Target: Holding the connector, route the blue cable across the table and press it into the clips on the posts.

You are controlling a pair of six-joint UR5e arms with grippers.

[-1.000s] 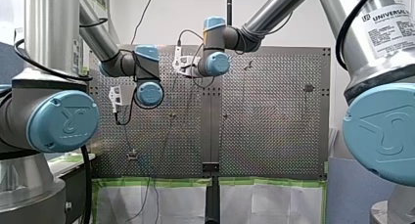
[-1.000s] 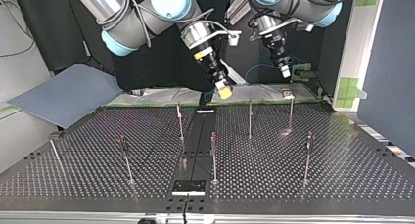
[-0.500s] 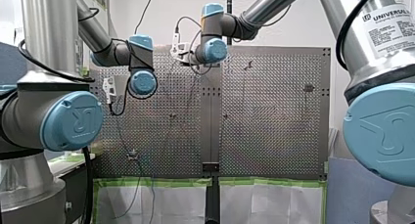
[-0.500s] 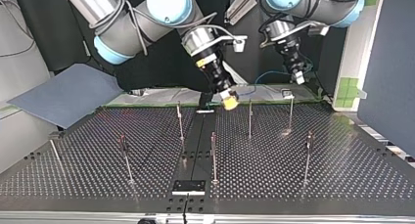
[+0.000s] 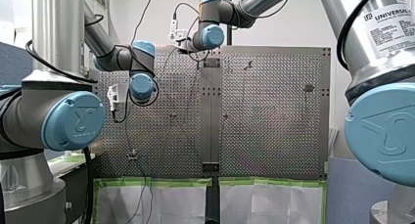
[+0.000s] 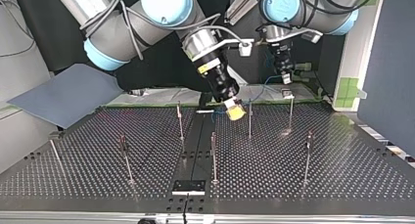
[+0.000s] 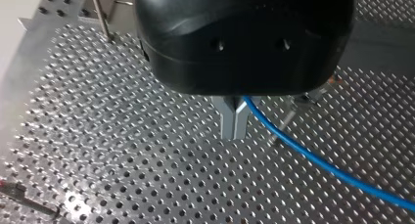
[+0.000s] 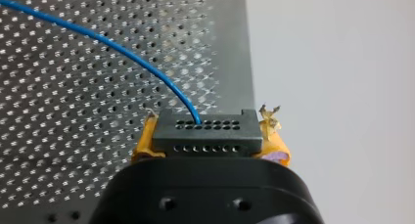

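While the top view gives you both your grippers up toward the far side of the table, the wrist views show both grips.
Your right gripper's yellow pads [image 8: 276, 148] pinch the black connector [image 8: 204, 131], and the blue cable [image 8: 122, 50] leaves it above the table; your left gripper [image 7: 234, 128] has its metal fingers pressed together on the cable.

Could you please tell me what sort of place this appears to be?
Most likely a robotics lab test bench: two industrial arms over a perforated table with thin posts, holding a blue cable and its connector.
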